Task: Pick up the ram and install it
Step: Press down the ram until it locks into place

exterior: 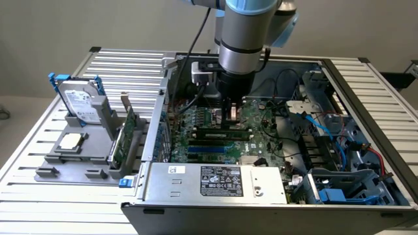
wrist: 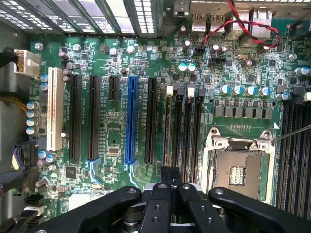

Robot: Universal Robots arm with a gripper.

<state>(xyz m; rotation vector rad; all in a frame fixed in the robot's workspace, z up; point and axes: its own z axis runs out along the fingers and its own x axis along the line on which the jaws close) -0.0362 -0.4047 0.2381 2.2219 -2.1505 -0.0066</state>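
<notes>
The gripper [exterior: 233,113] – fingers together – hangs over the motherboard [wrist: 146,121], just above the seated ram [exterior: 222,133].

A robotics lab bench: an opened computer case [exterior: 274,147] sits on a slatted aluminium table [exterior: 385,88].

One open computer case [exterior: 274,196], one hard drive [exterior: 81,103] (upright in its stand), one ram [exterior: 222,133].

The arm [exterior: 245,29] is cut off by the exterior view's upper edge. The claw [exterior: 233,119] tips are partly screened among motherboard [exterior: 222,139] parts. Label text on the power supply [exterior: 216,180] is too small to read.
</notes>
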